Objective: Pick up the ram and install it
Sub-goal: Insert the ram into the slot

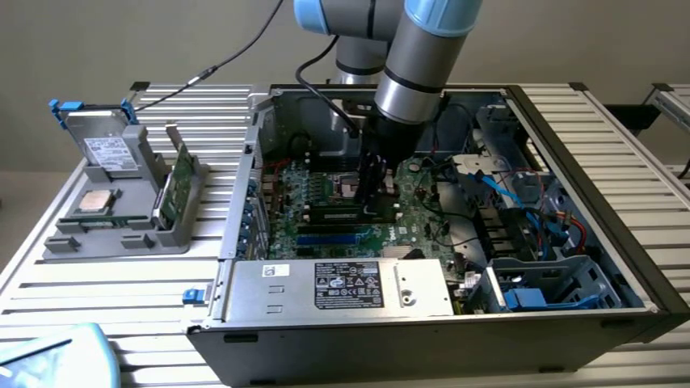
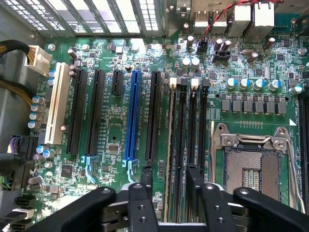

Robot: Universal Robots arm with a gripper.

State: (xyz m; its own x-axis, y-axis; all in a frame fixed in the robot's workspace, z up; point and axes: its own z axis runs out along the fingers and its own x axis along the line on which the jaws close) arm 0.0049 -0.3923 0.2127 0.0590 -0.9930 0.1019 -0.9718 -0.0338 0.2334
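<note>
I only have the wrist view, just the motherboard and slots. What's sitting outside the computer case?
Observer: A grey tray lies on the slatted table, to the exterior view's left of the case.
Operator: Is anything in it?
Observer: A square silver chip lies flat in it.
Operator: Anything else?
Observer: A broad green card stands on edge in the side of the tray nearer the case.
</note>
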